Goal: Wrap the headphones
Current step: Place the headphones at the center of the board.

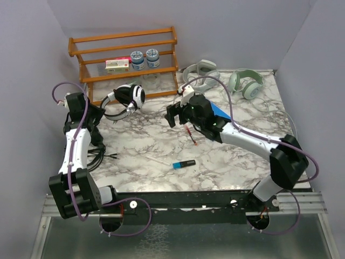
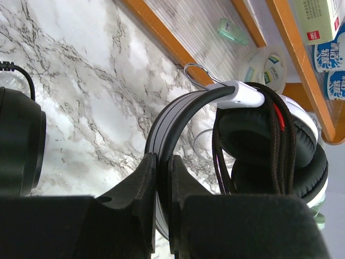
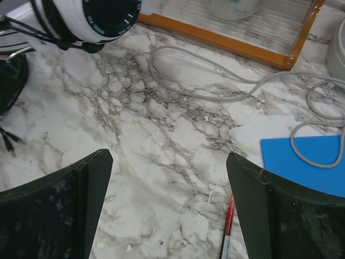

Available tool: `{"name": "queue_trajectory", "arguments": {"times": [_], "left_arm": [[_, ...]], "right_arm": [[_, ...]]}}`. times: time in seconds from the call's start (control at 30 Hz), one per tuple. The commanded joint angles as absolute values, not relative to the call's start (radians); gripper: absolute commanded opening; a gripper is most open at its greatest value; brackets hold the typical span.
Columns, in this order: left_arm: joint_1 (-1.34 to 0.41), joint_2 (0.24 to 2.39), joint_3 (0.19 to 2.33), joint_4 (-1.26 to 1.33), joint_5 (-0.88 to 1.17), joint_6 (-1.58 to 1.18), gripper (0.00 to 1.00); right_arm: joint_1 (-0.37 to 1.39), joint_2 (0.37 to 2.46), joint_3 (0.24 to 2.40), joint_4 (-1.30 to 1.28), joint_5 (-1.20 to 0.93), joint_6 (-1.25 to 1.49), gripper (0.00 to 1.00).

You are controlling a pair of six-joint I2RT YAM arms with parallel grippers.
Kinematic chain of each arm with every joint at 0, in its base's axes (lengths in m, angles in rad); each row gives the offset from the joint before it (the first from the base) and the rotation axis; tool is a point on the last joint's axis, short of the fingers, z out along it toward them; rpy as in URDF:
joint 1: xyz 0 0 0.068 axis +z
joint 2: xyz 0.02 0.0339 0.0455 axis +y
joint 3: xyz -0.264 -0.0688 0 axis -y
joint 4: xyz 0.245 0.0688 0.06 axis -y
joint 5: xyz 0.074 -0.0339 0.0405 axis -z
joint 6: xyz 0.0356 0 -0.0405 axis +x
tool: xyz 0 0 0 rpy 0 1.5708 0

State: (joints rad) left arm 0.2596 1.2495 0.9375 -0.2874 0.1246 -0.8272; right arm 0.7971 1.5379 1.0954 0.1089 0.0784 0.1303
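Observation:
The white-and-black headphones hang in front of the rack, just above the marble. My left gripper is shut on their black headband, which sits pinched between the two fingers. A dark braided cable with a red strand is wound around the folded ear cups. My right gripper hovers over bare marble in the middle, open, with nothing between its fingers. One white ear cup shows at the top left of the right wrist view.
An orange wooden rack with tubs and a box stands at the back. Two pale headphones lie at the back right, their grey cable trailing past a blue card and red pen. A black ear cup lies at the left. A blue stick lies near the front.

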Motion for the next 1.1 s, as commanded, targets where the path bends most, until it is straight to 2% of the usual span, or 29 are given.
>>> {"name": "queue_trajectory", "arguments": {"times": [0.0,0.27,0.43,0.57,0.63,0.73,0.77,0.8,0.93,1.07], "left_arm": [[0.263,1.248,0.972,-0.232,0.134,-0.911,0.0],[0.289,1.29,1.045,-0.221,0.07,-0.973,0.0],[0.297,1.322,1.075,-0.237,0.055,-0.978,0.0],[0.301,1.325,1.058,-0.213,0.045,-0.989,0.0],[0.301,1.33,1.057,-0.209,0.049,-0.991,0.0],[0.302,1.333,1.054,-0.2,0.06,-0.991,0.0],[0.302,1.333,1.052,-0.197,0.062,-0.992,0.0],[0.302,1.334,1.049,-0.192,0.063,-0.992,0.0],[0.302,1.342,1.033,-0.177,0.063,-0.993,0.0],[0.302,1.351,1.023,-0.167,0.068,-0.985,0.0]], "right_arm": [[0.768,1.665,1.177,0.204,0.045,0.087,0.94],[0.759,1.909,1.346,0.255,-0.041,0.011,0.78],[0.7,2.041,1.494,0.159,-0.138,-0.026,0.68],[0.689,2.14,1.604,0.083,-0.098,-0.018,0.51],[0.689,2.19,1.655,0.045,-0.077,-0.004,0.36],[0.689,2.26,1.724,0.007,-0.059,0.062,0.18],[0.689,2.277,1.733,0.008,-0.062,0.079,0.08],[0.689,2.29,1.737,0.017,-0.061,0.105,0.01],[0.689,2.344,1.743,0.052,-0.053,0.192,0.0],[0.686,2.453,1.88,-0.099,-0.017,0.273,0.01]]}}
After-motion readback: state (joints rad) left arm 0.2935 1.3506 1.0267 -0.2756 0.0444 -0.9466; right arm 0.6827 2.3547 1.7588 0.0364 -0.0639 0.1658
